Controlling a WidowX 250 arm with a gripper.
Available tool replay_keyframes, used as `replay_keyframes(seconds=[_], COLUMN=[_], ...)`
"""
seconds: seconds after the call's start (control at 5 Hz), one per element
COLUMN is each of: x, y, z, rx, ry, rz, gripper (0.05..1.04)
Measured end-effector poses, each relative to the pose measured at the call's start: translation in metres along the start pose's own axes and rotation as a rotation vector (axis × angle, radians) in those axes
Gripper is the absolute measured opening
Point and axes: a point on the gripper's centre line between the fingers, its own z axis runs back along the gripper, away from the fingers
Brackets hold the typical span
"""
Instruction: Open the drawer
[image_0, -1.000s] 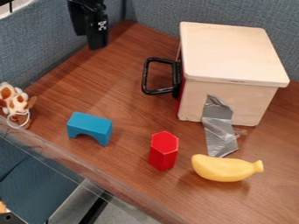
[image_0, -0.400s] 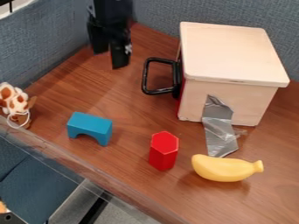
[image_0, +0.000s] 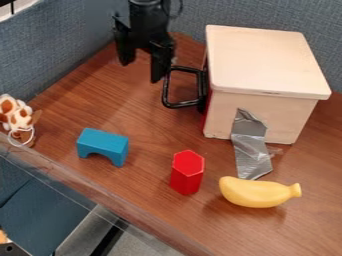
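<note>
The drawer (image_0: 207, 107) looks shut to me, its red front seated in the box on the side toward the left of my view. The desk (image_0: 137, 120) under everything is unchanged, and so is the wooden box (image_0: 267, 62) that houses the drawer. What has just changed is my arm: over the last second it has come in from the upper left, and the pincer (image_0: 141, 71) now hangs at the near end of its approach, its two fingers spread wide with nothing between them. One finger is right by the upper corner of the black handle (image_0: 166, 89); I cannot tell whether they touch. For the task, I judge this as lining up before hooking or gripping the handle, with the pull to follow. I would want a finger inside the loop first, since a knock from outside could slip off or nudge the box. The silver tape (image_0: 250, 145) down its side may help hold it against my pull. The yellow banana (image_0: 257, 192), the blue arch (image_0: 102, 145) and the red block (image_0: 187, 172) lie where they were, apart from the handle. I can make out no legible labels or writing.
</note>
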Motion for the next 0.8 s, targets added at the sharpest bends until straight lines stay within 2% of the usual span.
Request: replay_keyframes(seconds=[0.4, 0.8], x=[0.011, 0.024], y=[-0.002, 0.001], z=[0.003, 0.003], rx=[0.020, 0.039], ry=[-0.042, -0.125], rz=[0.107, 0.215], gripper=[0.998, 0.998])
